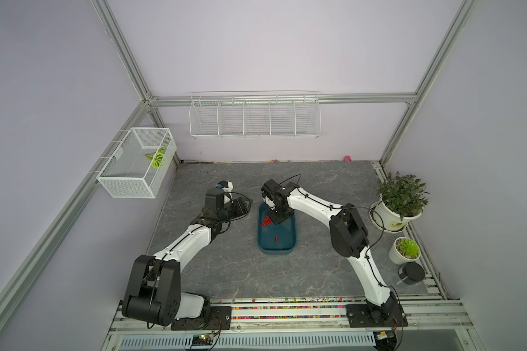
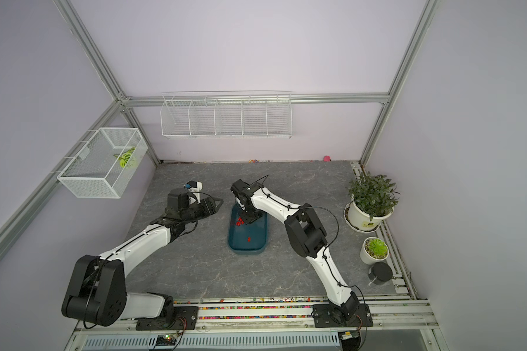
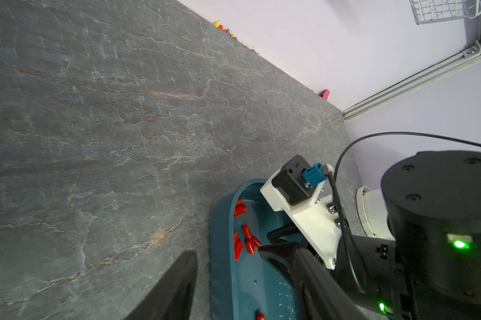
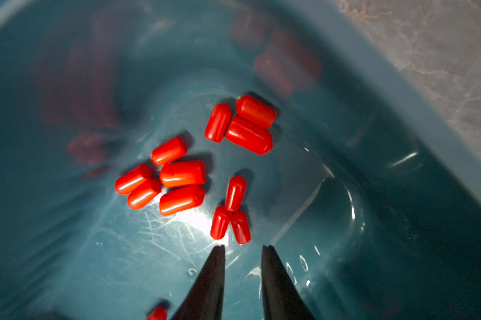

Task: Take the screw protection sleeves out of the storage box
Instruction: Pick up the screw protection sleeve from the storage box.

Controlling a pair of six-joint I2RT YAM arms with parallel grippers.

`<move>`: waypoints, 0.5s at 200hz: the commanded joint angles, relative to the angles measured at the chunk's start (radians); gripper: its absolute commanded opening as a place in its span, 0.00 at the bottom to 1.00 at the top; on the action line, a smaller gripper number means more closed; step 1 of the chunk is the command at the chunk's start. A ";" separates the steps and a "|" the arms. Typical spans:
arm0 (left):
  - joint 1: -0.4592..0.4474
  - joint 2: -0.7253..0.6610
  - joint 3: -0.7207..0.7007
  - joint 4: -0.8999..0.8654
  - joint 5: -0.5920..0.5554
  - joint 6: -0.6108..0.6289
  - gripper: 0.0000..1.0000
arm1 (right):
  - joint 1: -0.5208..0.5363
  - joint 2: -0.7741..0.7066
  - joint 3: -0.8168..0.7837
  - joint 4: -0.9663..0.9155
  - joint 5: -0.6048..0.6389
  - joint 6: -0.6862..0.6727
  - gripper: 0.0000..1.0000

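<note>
right now the right gripper (image 4: 243, 249) hangs low inside the blue box (image 1: 276, 251), at the end farthest from the robot's base. its two dark fingers (image 4: 278, 282) stand only a narrow gap apart, with nothing between them. just ahead of the tips, the red caps (image 4: 182, 174) lie loose on the box floor in three small bunches. the nearest bunch of three sits almost at the mouth of the fingers, and as far as the right wrist view shows it does not touch them. one lone cap (image 1: 276, 239) lies apart from the rest, nearer the middle of the box, in both top views. every cap in view is inside the box. the box rests flat on the grey stone-patterned table (image 1: 316, 273), between the two arms. the left gripper (image 1: 244, 206) hovers just beside the box's left rim, over the table, fingers spread wide and holding nothing.
</note>
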 commanded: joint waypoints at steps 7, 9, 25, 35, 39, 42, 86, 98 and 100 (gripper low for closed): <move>-0.005 0.010 0.028 -0.014 -0.019 -0.013 0.62 | -0.003 0.034 0.028 -0.039 -0.018 0.012 0.29; -0.006 0.010 0.028 -0.015 -0.020 -0.013 0.62 | -0.003 0.035 0.029 -0.039 -0.018 0.012 0.29; -0.006 0.013 0.029 -0.019 -0.023 -0.015 0.62 | -0.002 0.043 0.036 -0.045 -0.019 0.012 0.29; -0.006 0.016 0.031 -0.021 -0.026 -0.015 0.62 | -0.003 0.047 0.041 -0.048 -0.018 0.012 0.30; -0.005 0.017 0.032 -0.021 -0.025 -0.017 0.62 | -0.003 0.048 0.042 -0.049 -0.017 0.013 0.29; -0.006 0.017 0.032 -0.021 -0.025 -0.018 0.62 | -0.003 0.049 0.043 -0.050 -0.017 0.013 0.29; -0.005 0.020 0.035 -0.024 -0.025 -0.017 0.61 | -0.011 0.053 0.046 -0.051 -0.033 0.017 0.29; -0.006 0.021 0.035 -0.023 -0.024 -0.017 0.61 | -0.014 0.054 0.046 -0.048 -0.040 0.019 0.29; -0.006 0.020 0.034 -0.024 -0.024 -0.017 0.61 | -0.016 0.054 0.046 -0.048 -0.041 0.019 0.29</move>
